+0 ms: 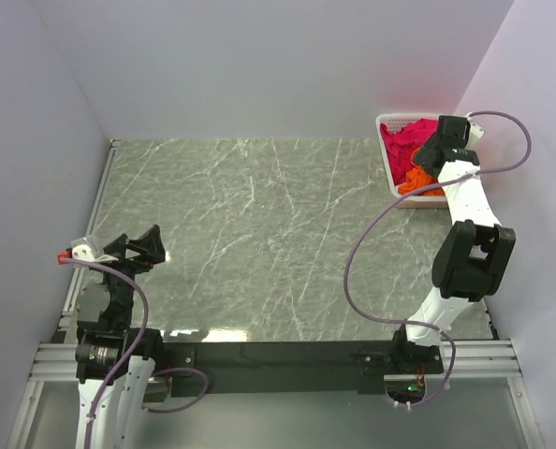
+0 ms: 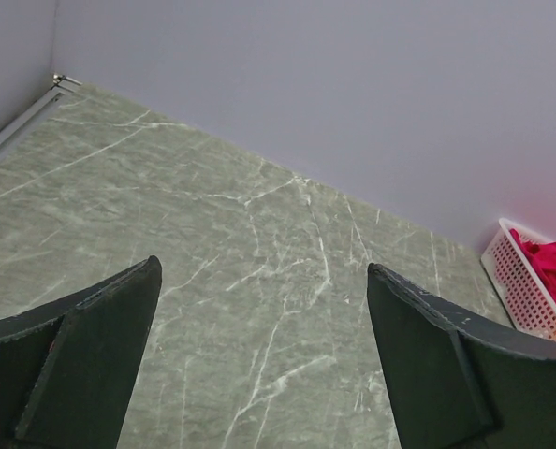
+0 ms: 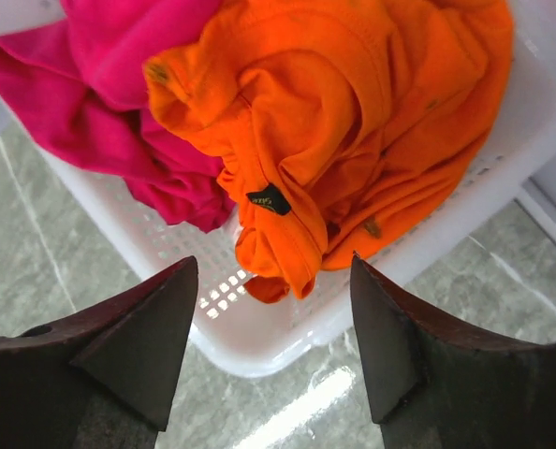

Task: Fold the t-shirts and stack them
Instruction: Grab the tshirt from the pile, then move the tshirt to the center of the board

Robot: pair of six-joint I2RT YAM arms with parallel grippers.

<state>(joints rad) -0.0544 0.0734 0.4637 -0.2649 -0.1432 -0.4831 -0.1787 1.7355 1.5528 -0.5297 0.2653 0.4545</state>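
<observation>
Overhead camera sees the whole grey marbled tabletop (image 1: 259, 234); right wrist camera looks closely down into the white slotted plastic basket (image 3: 287, 327), which left wrist camera sees distantly.

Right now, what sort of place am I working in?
Likely a lab test cell, not a home: plain pale walls box in a green marble-patterned tabletop, aluminium rails edge it, and a white slotted plastic basket holds crumpled orange and magenta t-shirts.

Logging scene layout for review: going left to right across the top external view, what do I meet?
Left arm's black two-finger gripper → grey-green marbled tabletop → white slotted plastic basket holding crumpled magenta-pink and orange t-shirts.
</observation>
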